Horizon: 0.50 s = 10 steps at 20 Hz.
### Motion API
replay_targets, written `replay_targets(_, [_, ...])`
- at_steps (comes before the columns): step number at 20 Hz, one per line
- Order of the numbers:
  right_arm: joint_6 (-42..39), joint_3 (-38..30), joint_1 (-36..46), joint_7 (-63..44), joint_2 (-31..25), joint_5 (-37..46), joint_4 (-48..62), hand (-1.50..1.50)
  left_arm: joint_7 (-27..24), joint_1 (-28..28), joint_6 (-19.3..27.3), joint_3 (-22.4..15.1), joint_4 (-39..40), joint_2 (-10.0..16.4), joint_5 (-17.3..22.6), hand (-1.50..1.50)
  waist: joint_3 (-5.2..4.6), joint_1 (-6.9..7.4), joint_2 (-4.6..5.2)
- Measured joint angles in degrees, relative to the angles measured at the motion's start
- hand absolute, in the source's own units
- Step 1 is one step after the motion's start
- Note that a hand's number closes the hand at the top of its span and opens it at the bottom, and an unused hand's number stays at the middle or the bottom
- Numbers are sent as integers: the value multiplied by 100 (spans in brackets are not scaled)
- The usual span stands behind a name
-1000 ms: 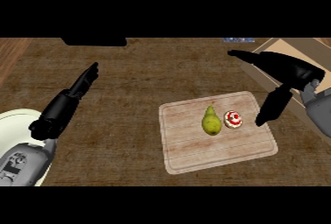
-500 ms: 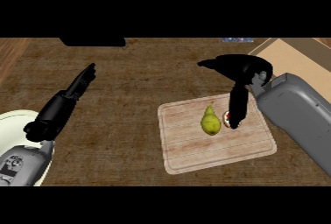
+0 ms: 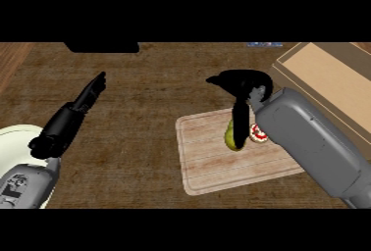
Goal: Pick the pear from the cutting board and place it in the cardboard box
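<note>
Reaching is the step in hand, judged from how things lie: the pear is not yet lifted and no grasp shows.

Nearest, the left forearm comes in low on the left. The left hand [image 3: 76,110] lies flat and straight over the desk [image 3: 145,127], its fingers pressed together and pointing away. It is well apart from everything the task needs, and looks to be resting.

The right forearm [image 3: 311,147] slants in from the near right and crosses the right part of the cutting board [image 3: 217,166]. The pear [image 3: 233,140] lies on that board directly under the right hand, stem end away from the robot. Just right of the pear, half hidden by the wrist, sits a small red and white thing [image 3: 258,133].

The right hand [image 3: 243,84] is bent down at the wrist and hangs above the pear's far end. It is spread: the fingers stick out to its left, and the thumb drops straight toward the fruit. The thumb's tip overlaps the top of the pear, but I cannot tell whether it touches the fruit.

Next, the hand probably has to sink a little and close thumb and fingers round the pear without nudging the red and white thing.

Farther off, beyond the hand and to its right, the cardboard box [image 3: 326,73] stands open. Carrying the pear there calls for a lift, then a swing away and to the right.
</note>
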<state>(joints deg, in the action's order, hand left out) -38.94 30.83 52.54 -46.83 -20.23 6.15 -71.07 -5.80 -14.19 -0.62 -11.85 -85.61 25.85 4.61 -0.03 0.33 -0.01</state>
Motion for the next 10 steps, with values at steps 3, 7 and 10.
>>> replay_targets(3, [24,86,-179,-31,96,322,-93,-150,-20,-32,-15,44,56,-106,-96,0,1,-17,-2])
replay_targets(7, [9,25,-342,-29,188,704,-128,-150,47,2,-76,114,-3,-198,-208,0,1,-17,-3])
replay_targets(10, [1,-2,-582,31,241,1003,-230,-150,22,34,-203,244,2,-222,-221,0,2,-20,-3])
